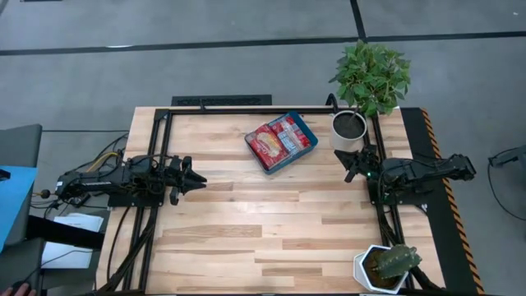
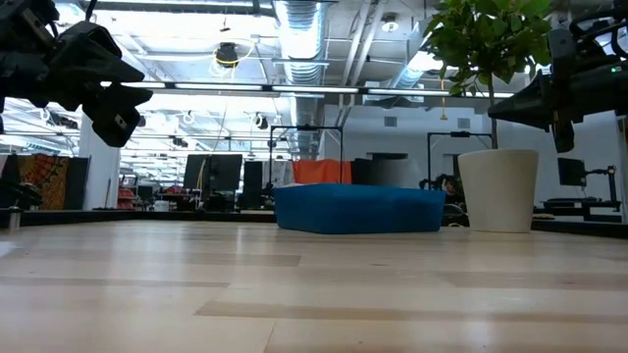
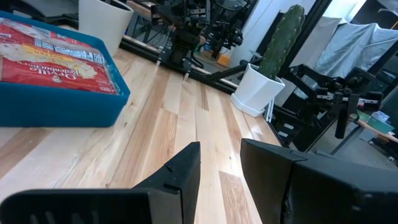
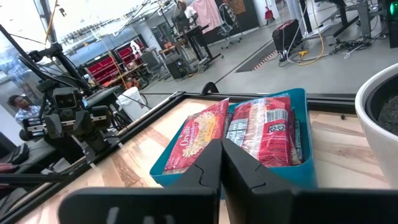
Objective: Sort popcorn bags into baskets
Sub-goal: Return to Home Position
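A teal-blue basket (image 1: 301, 150) sits near the table's far edge, slightly right of centre. Red popcorn bags (image 1: 278, 140) lie flat in it, stacked side by side; in the right wrist view two red bags (image 4: 249, 130) show inside the basket (image 4: 298, 168). My left gripper (image 1: 196, 176) hovers over the table's left side, raised, fingers slightly open with nothing between them (image 3: 221, 165). My right gripper (image 1: 352, 164) hovers by the right edge, pointing at the basket, fingers shut and empty (image 4: 222, 155).
A white pot with a leafy plant (image 1: 352, 127) stands right of the basket, close to my right gripper. A white pot with a cactus (image 1: 386, 265) stands at the near right corner. Bare wood (image 1: 271, 222) stretches across the middle and near side.
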Robot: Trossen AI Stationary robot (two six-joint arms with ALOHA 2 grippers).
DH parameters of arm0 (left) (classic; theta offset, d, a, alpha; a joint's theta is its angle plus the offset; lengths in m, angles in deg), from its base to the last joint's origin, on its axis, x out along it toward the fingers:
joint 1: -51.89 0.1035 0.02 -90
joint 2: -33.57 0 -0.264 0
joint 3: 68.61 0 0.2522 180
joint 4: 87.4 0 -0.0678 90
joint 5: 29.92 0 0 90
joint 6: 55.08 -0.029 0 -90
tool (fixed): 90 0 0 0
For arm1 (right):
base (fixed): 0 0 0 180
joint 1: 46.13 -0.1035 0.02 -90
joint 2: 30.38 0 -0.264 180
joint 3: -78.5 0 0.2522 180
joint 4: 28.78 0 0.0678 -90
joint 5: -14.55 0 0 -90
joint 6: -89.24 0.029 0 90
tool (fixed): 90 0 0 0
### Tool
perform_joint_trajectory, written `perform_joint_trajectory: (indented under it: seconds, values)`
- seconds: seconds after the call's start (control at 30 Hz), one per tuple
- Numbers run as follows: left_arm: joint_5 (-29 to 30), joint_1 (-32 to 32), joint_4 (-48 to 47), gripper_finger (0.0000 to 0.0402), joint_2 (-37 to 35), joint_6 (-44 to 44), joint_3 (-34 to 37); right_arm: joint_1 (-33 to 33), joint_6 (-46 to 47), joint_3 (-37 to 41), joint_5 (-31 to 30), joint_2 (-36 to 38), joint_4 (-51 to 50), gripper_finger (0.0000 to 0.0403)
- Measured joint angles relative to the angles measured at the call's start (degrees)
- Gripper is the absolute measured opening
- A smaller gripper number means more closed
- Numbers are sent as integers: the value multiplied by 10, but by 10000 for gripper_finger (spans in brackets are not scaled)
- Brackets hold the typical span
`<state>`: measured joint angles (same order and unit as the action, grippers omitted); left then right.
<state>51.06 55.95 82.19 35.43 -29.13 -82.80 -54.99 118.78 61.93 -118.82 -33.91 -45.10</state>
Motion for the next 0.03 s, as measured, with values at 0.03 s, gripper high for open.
perform_joint_trajectory:
  seconds: [0.03]
  values:
    - [0,0,0,105,0,0,0,0,0,0,0,0,0,27]
